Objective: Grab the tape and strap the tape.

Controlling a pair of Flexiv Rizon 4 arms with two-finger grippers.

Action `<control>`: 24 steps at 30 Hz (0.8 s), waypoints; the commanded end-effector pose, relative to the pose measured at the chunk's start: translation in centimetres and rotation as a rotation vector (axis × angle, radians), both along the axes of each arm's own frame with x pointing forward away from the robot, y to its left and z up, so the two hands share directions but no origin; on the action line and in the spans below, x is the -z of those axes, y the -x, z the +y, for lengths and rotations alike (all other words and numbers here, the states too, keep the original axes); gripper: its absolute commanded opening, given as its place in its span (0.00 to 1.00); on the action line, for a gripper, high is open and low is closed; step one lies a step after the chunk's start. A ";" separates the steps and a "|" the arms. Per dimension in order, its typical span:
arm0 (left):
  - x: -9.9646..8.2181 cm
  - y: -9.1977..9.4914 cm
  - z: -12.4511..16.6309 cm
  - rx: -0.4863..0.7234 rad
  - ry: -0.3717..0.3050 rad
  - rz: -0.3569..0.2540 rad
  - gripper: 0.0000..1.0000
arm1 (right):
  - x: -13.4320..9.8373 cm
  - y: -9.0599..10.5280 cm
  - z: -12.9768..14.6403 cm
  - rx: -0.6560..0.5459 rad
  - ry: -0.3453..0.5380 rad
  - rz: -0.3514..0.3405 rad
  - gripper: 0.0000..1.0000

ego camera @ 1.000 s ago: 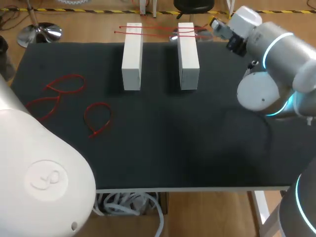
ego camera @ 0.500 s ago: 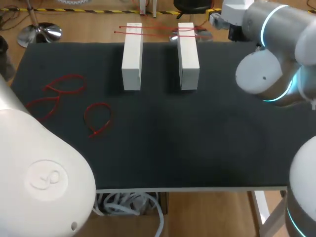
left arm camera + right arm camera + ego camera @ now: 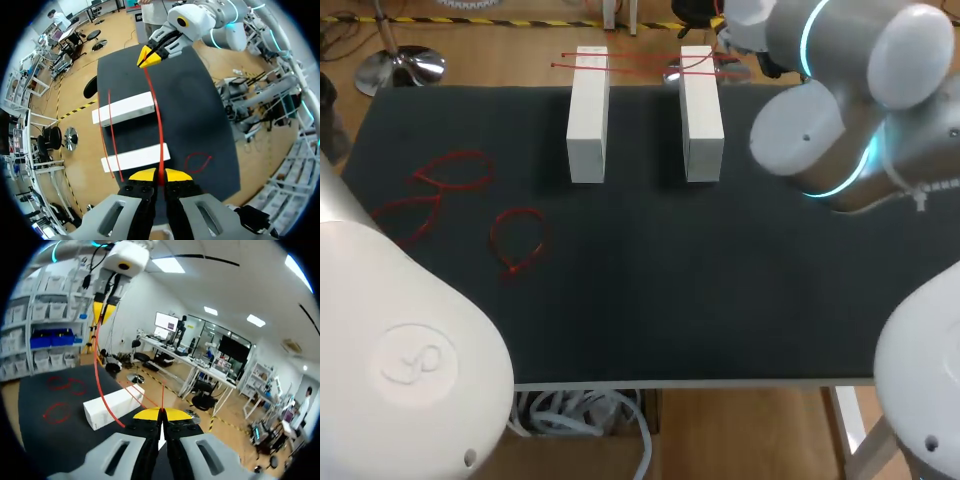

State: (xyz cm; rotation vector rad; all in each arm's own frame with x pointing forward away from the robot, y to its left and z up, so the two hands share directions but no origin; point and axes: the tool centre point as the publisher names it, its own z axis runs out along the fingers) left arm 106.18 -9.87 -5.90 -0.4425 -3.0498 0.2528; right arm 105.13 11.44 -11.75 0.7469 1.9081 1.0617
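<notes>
While both pincers stand narrow, each nipping one end of a red tape (image 3: 158,125), the tape stretches from the left gripper (image 3: 160,176) to the right gripper (image 3: 161,414), passing over two white blocks (image 3: 123,109) on the black table (image 3: 720,280). Two more red strips (image 3: 111,135) lie across the blocks, and red loops (image 3: 518,240) rest close together.

The tape (image 3: 158,127) is coloured red. 2 white blocks (image 3: 588,115) are seen on the black table (image 3: 720,290). The fingertips (image 3: 144,175) are coloured yellow.
</notes>
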 end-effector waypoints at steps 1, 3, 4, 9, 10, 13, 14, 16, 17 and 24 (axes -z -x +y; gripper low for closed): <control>-0.1 0.1 0.0 0.000 -0.003 -0.001 0.00 | -0.4 -0.4 1.7 0.483 0.743 -0.357 0.00; -0.1 0.1 0.0 0.000 -0.003 -0.001 0.00 | -0.5 -0.6 2.1 0.493 0.752 -0.372 0.00; -0.1 0.1 0.0 0.000 -0.003 -0.001 0.00 | -0.6 -0.7 2.2 0.491 0.732 -0.359 0.00; -0.1 0.1 0.0 0.000 -0.003 -0.001 0.00 | -0.9 -1.0 2.8 0.504 0.702 -0.363 0.00; -0.1 0.1 0.0 0.000 -0.003 -0.001 0.00 | -1.0 -1.1 2.9 0.509 0.699 -0.369 0.00; -0.1 0.1 0.0 0.000 -0.003 -0.001 0.00 | -1.0 -1.2 3.2 0.517 0.683 -0.372 0.00; -0.1 0.1 0.0 0.000 -0.003 -0.001 0.00 | -0.9 -1.3 3.3 0.515 0.674 -0.366 0.00; -0.1 0.1 0.0 0.000 -0.003 -0.001 0.00 | -0.8 -1.3 3.4 0.528 0.647 -0.364 0.00; -0.1 0.1 0.0 0.000 -0.003 -0.001 0.00 | -0.7 -1.5 3.3 0.540 0.613 -0.348 0.00; -0.1 0.1 0.0 0.000 -0.003 -0.001 0.00 | 0.0 -2.8 0.4 0.708 0.260 -0.244 0.00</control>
